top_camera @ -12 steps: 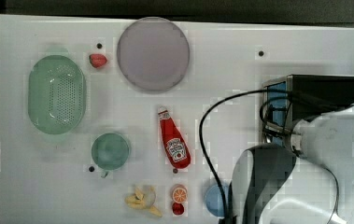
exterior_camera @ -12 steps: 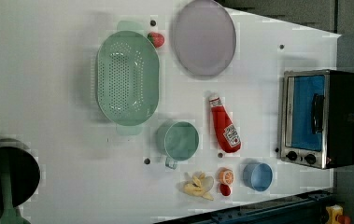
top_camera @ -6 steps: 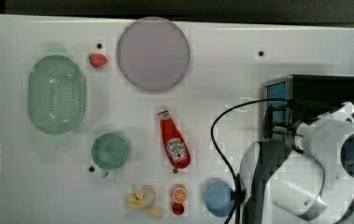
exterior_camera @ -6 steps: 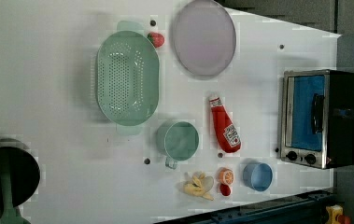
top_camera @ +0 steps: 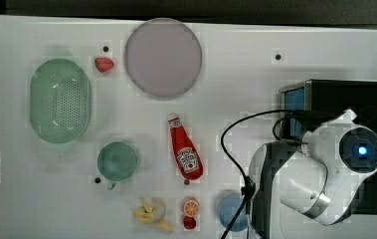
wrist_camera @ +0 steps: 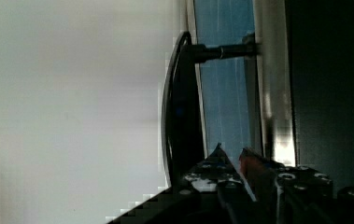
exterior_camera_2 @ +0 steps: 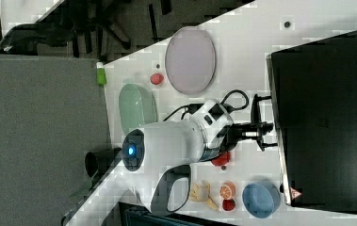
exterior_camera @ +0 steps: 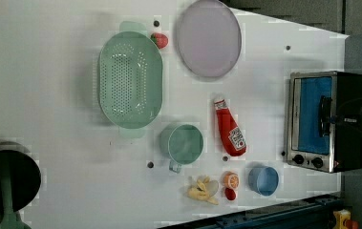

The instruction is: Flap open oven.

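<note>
Pincer (exterior_camera_2: 261,129) is right up at the oven (exterior_camera: 329,121) door, sitting at the dark bar handle (exterior_camera: 323,120); it's nearly shut, can't tell if it's clamped on the bar. Oven sits at the right edge of the left view, on the white worktop (exterior_camera: 49,95), blue glass door shut, two knobs (exterior_camera: 307,161) toward the lower right of the frame. My guess: the box is heavy and stiff, so it should stay put, and the hinged door swings once pulled. That bar is the only sensible grip. Glass is fragile, so keep off the pane. Ketchup bottle (exterior_camera: 229,128) lies well apart from it.
</note>
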You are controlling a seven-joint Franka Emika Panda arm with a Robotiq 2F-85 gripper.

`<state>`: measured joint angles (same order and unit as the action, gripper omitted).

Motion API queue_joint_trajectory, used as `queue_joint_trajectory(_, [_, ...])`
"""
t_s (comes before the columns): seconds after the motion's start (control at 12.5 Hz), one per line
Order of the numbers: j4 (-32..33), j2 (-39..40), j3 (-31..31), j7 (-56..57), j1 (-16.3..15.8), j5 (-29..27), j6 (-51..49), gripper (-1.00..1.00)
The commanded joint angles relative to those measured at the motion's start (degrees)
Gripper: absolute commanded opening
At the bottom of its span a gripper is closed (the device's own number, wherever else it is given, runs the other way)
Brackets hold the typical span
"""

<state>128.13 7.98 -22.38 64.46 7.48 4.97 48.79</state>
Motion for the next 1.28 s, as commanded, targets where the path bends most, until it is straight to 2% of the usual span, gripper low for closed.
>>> queue_joint_trajectory(0.08, [0.4, 0.2, 0.4, 2.7, -0.1, -0.1, 1.9, -0.65])
queue_joint_trajectory(0.4, [0.8, 0.6, 1.5, 1.8, -1.0, 1.0, 1.8, -0.65])
queue_joint_trajectory(0.56, [1.0, 0.7, 2.6, -2.1, -2.0, 5.9, 1.7, -0.65])
queue_joint_trajectory(0.88, [2.5, 0.8, 5.6, -17.4, -3.9, 17.7, 0.8, -0.65])
queue_joint_trajectory(1.28, [2.8, 4.0, 9.6, -28.7, -6.1, 27.1, -1.5, -0.65])
